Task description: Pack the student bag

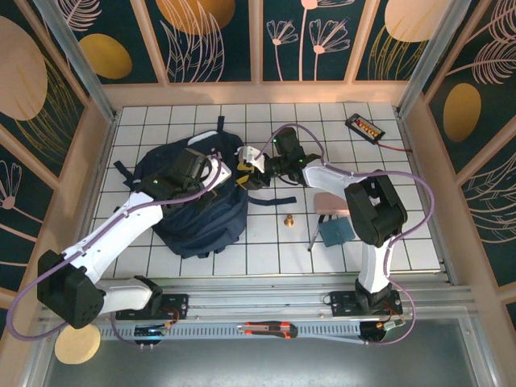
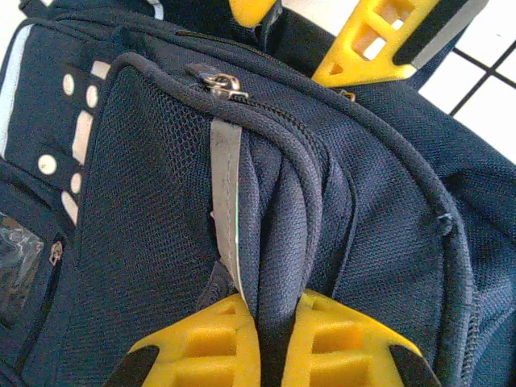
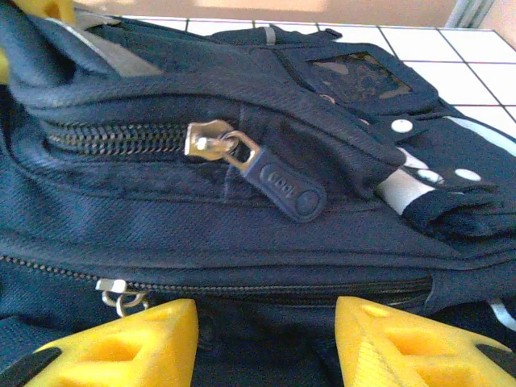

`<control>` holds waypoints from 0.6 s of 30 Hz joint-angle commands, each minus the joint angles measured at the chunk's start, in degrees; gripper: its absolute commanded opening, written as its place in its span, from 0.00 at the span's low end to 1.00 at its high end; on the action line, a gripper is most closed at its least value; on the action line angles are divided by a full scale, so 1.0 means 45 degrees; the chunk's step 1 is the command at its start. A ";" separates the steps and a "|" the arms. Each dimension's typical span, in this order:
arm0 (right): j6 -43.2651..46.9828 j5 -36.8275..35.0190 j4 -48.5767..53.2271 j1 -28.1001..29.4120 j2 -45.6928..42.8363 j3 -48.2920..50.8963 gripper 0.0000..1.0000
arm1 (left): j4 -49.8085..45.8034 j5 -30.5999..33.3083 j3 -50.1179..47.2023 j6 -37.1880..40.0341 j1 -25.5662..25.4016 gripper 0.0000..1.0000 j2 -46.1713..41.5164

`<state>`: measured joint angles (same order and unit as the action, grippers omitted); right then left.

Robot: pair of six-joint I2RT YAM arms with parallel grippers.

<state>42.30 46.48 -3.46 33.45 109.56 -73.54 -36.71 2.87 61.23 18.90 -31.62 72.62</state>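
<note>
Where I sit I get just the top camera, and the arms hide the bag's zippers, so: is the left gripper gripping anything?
Observer: Yes. In its wrist view the left gripper is shut on a piped fold of the bag.
Operator: And the right one?
Observer: The right gripper is open, its yellow fingers spread apart against the bag's side.
Operator: Any zipper pull near it?
Observer: A dark blue pull hangs from a silver slider just above those fingers, and they are not touching it.
</note>
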 commanded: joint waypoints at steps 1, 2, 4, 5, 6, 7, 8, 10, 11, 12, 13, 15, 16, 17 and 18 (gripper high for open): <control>0.0337 0.0472 0.0359 0.0204 -0.0109 0.0378 0.49 | 0.1303 0.0321 0.0715 0.0274 0.0435 0.00 -0.0392; 0.0346 0.0472 0.0415 0.0227 -0.0192 0.0447 0.49 | 0.1220 0.0295 0.0811 0.0286 0.0519 0.00 -0.0283; 0.0249 0.0508 0.0358 0.0247 -0.0436 0.0727 0.49 | 0.1122 0.0258 0.0942 0.0291 0.0580 0.00 -0.0164; 0.0185 0.0550 0.0273 0.0260 -0.0609 0.0908 0.49 | 0.1139 0.0248 0.0963 0.0322 0.0585 0.00 -0.0171; 0.0170 0.0550 0.0244 0.0266 -0.0716 0.1021 0.49 | 0.1168 0.0249 0.0982 0.0327 0.0581 0.00 -0.0165; 0.0131 0.0550 0.0231 0.0300 -0.0838 0.1141 0.49 | 0.1212 0.0200 0.1020 0.0357 0.0584 0.00 -0.0152; 0.0128 0.0569 0.0228 0.0316 -0.0885 0.1213 0.49 | 0.1208 0.0071 0.1058 0.0362 0.0589 0.00 -0.0145; 0.0092 0.0542 0.0151 0.0373 -0.0875 0.1210 0.49 | 0.1206 -0.0098 0.1114 0.0324 0.0594 0.00 -0.0094; 0.0062 0.0497 0.0076 0.0383 -0.0807 0.1159 0.49 | 0.1171 -0.0213 0.1136 0.0313 0.0590 0.00 -0.0071; 0.0002 0.0475 -0.0017 0.0407 -0.0749 0.1072 0.49 | 0.1151 -0.0336 0.1139 0.0313 0.0597 0.00 -0.0047; -0.0137 0.0489 -0.0149 0.0425 -0.0623 0.0931 0.49 | 0.1145 -0.0403 0.1115 0.0277 0.0595 0.00 -0.0058; -0.0367 0.0607 -0.0255 0.0460 -0.0387 0.0576 0.49 | 0.1121 -0.0482 0.1085 0.0257 0.0581 0.00 -0.0020; -0.0480 0.0653 -0.0280 0.0497 -0.0294 0.0393 0.49 | 0.1115 -0.0511 0.1080 0.0258 0.0583 0.00 -0.0005; -0.0546 0.0720 -0.0297 0.0570 -0.0212 0.0240 0.49 | 0.1118 -0.0525 0.1080 0.0265 0.0587 0.00 -0.0001; -0.0625 0.0769 -0.0307 0.0616 -0.0169 0.0145 0.49 | 0.1116 -0.0530 0.1090 0.0255 0.0585 0.00 0.0018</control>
<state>41.39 47.03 -3.53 34.81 108.03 -69.91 -36.67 0.69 62.63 19.49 -29.56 73.01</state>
